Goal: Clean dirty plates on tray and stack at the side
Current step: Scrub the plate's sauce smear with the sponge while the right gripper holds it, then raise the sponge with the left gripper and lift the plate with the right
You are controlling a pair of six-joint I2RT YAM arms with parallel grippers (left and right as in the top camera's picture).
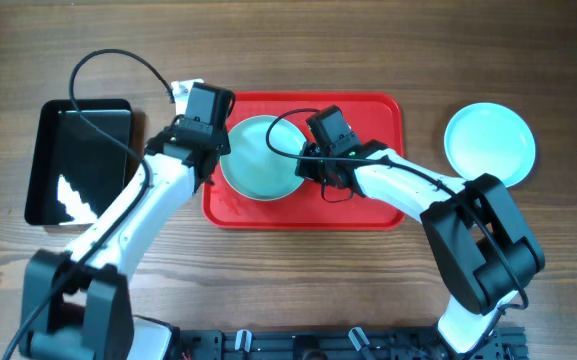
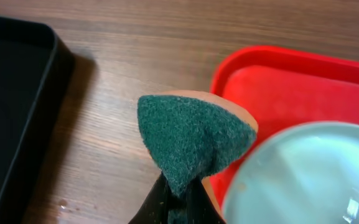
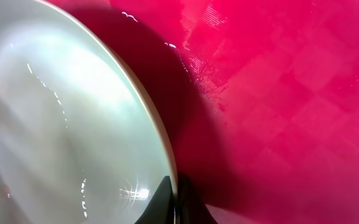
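**Overhead view.** The right tool (image 1: 310,165) is clenched on the rim of a plate (image 1: 261,160), which extends to its left over the tray (image 1: 368,205). The left tool (image 1: 213,145) stands at the plate's opposite edge. A second plate (image 1: 488,142) lies on the worktop (image 1: 368,50), well to the right of the right tool.

**Left wrist view.** The left tool grasps a folded green sponge (image 2: 191,140) by a narrow end. Under scrubbing load the sponge may twist or pull free. The tray rim lies just ahead, and contact may shift the tray.

**Right wrist view.** Only the fingertips pinch the thin rim. Pressure on the far side may lever the plate out, dropping it onto the tray.
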